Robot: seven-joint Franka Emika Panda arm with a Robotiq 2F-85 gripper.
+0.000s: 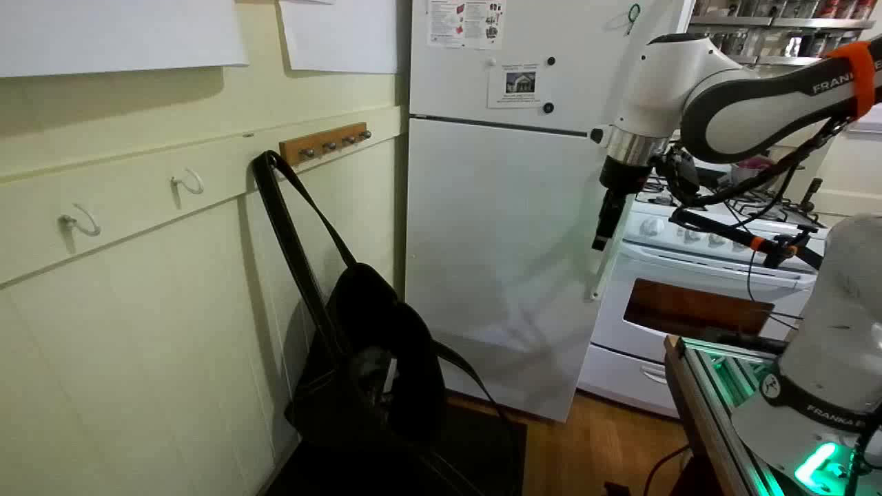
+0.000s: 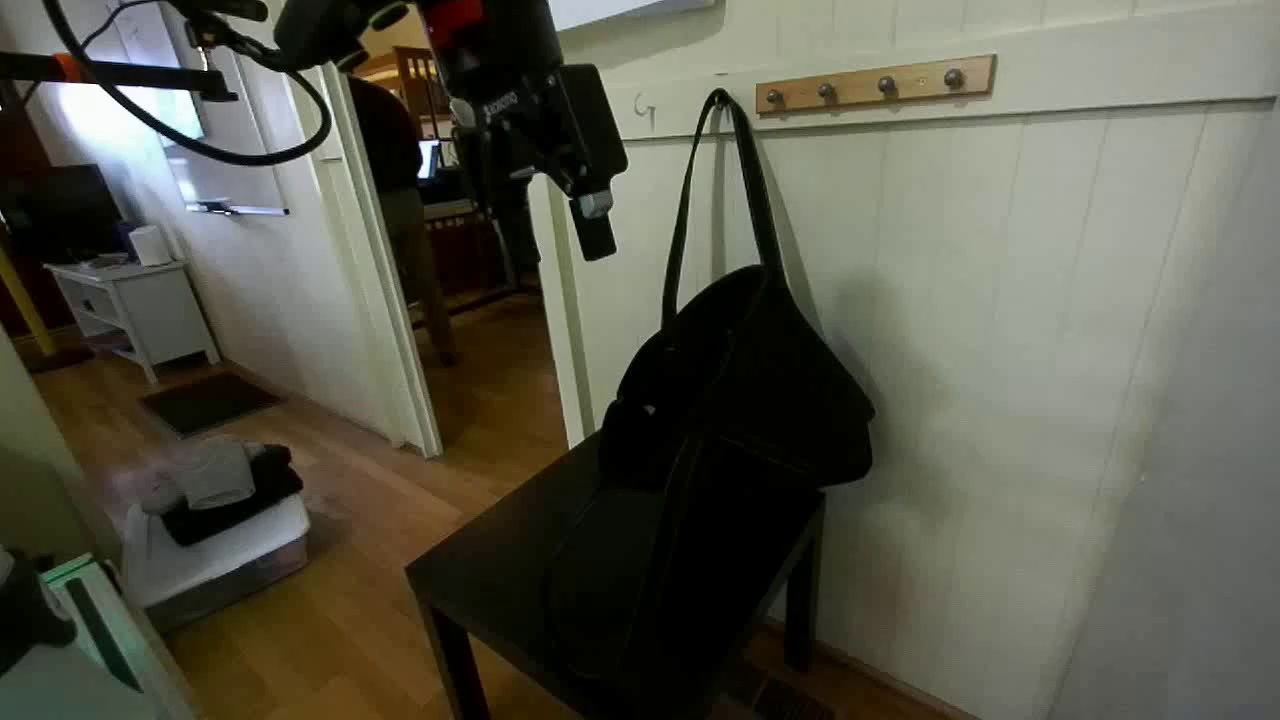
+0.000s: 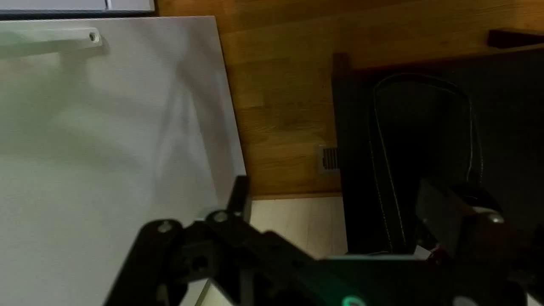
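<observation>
Gripper [image 3: 338,187]: it is pointing downward, its two fingers [image 3: 240,197] standing wide apart and holding nothing.
Black bag [image 2: 745,400]: it is hanging by its upper strap [image 2: 757,190], which is looping just left of the wooden peg rail [image 2: 856,88] in both exterior views, while its lower part is resting on the black table [image 2: 490,562].
Way from gripper to bag: in an exterior view the bag [image 1: 372,310] is lying lower and well to the left; in an exterior view it is lying lower and to the right of the gripper [image 2: 558,243] (how near or far in depth, the views are leaving unclear).
Bag's long axis: it is running steeply from the strap's top down to the table, leaning rather than standing plumb.
Lower strap [image 3: 384,178]: in the wrist view its stitched loop is lying over the dark table on the right.
Fridge [image 3: 106,170]: it is filling the left of the wrist view, the finger on that side covering part of its edge.
Arm [image 1: 751,117]: only this one is showing, and its fingers are sitting apart from the bag.
</observation>
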